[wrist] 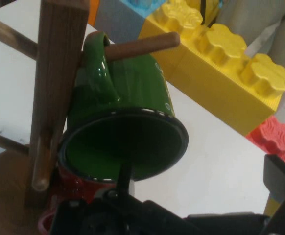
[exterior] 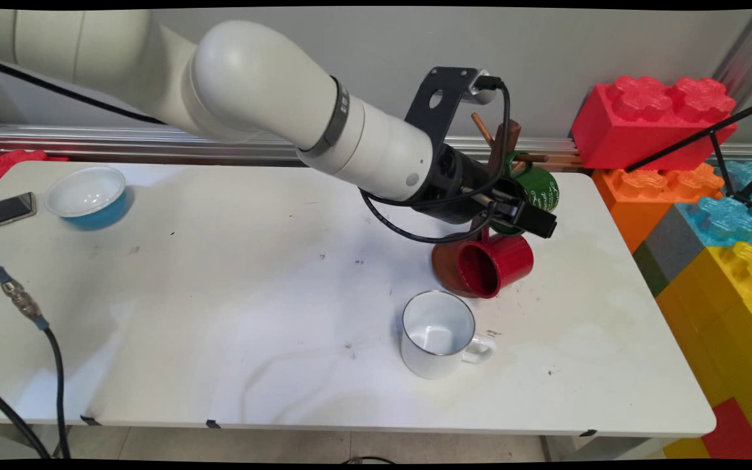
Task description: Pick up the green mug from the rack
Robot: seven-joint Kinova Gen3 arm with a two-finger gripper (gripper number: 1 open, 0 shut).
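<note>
The black two-finger gripper (exterior: 532,219) is at the rim of a glossy green enamel mug (wrist: 128,132), which hangs by its handle on a round peg of a wooden mug tree (wrist: 54,93). In the hand view one thin black finger (wrist: 124,178) reaches up inside the mug's dark-edged rim, and the other finger stands well apart at the picture's right edge. The jaws are spread wide, and whether they press the mug's wall cannot be told. White script runs down the green mug's side in the main view, too small to read.

Just below the gripper, a shiny red mug (exterior: 497,263) hangs by its handle from a lower peg, just above the tree's round brown base, its mouth facing the camera. Nearer the camera than the gripper, a white enamel mug (exterior: 439,334) with a dark rim stands upright on the white table (exterior: 219,294). Far off, across the table, sit a blue bowl (exterior: 89,196) with a white inside and a smartphone (exterior: 5,210). Beyond the gripper are big plastic building blocks (exterior: 653,121) in red, orange and yellow, with studded tops.
</note>
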